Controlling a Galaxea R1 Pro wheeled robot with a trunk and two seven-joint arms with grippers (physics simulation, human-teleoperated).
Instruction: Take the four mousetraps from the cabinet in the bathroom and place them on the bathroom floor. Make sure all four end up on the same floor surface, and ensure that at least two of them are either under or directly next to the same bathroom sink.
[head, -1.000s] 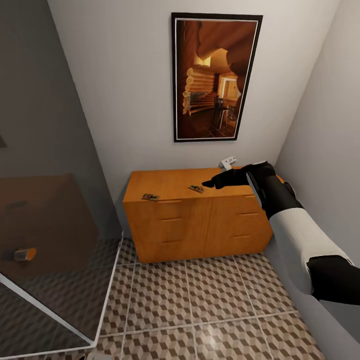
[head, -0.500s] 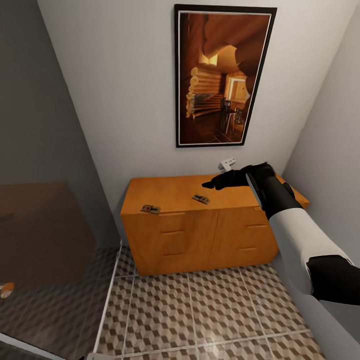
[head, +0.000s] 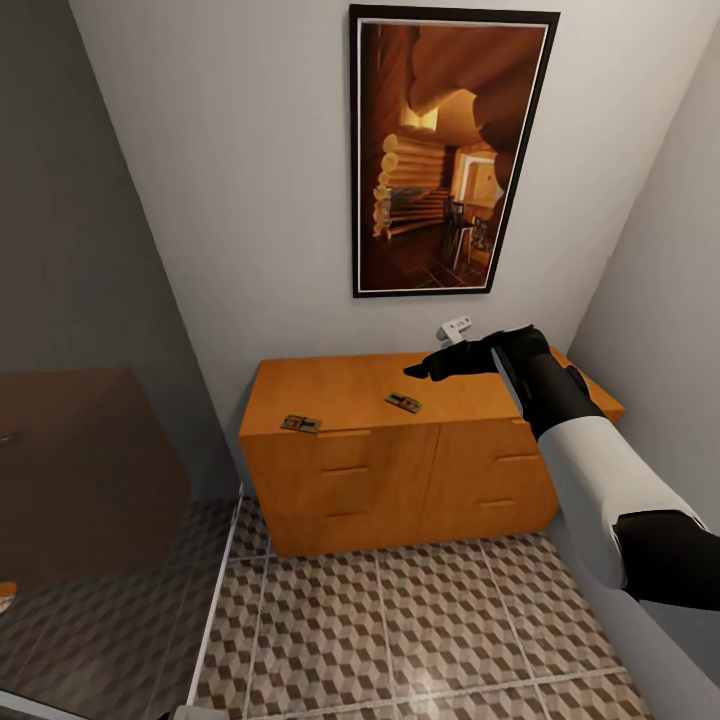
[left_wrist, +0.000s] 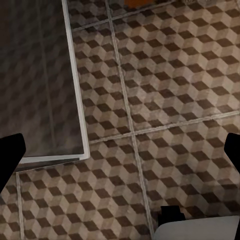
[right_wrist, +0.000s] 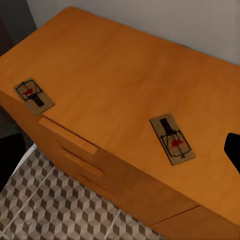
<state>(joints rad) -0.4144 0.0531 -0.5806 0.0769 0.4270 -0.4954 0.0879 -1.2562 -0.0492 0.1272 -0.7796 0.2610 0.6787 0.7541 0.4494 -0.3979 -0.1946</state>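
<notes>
Traps: two small flat brown boards with dark wire and a red mark lie on the cabinet (head: 380, 400) top. One trap (head: 300, 424) is at the front left corner, just at the edge. The other trap (head: 403, 403) is near the middle of the top, well apart from the first.
Cabinet: low, orange-brown wood, with drawers and slim handles; it stands against the white wall under a framed picture (head: 447, 150).
Floor: the floor (head: 400, 630) has tiles with a brown and beige cube pattern and pale grout.
Right arm: it reaches forward over the right part of the cabinet; the right gripper (head: 425, 368) is above the top, near the middle trap, not touching it. I cannot tell if its fingers are spread or closed.
Left gripper: the left gripper (left_wrist: 120, 150) points down at the floor; its two dark fingertips (left_wrist: 11, 152) stand wide apart, holding nothing.
Glass: a glass panel (head: 90, 450) stands at the left.
</notes>
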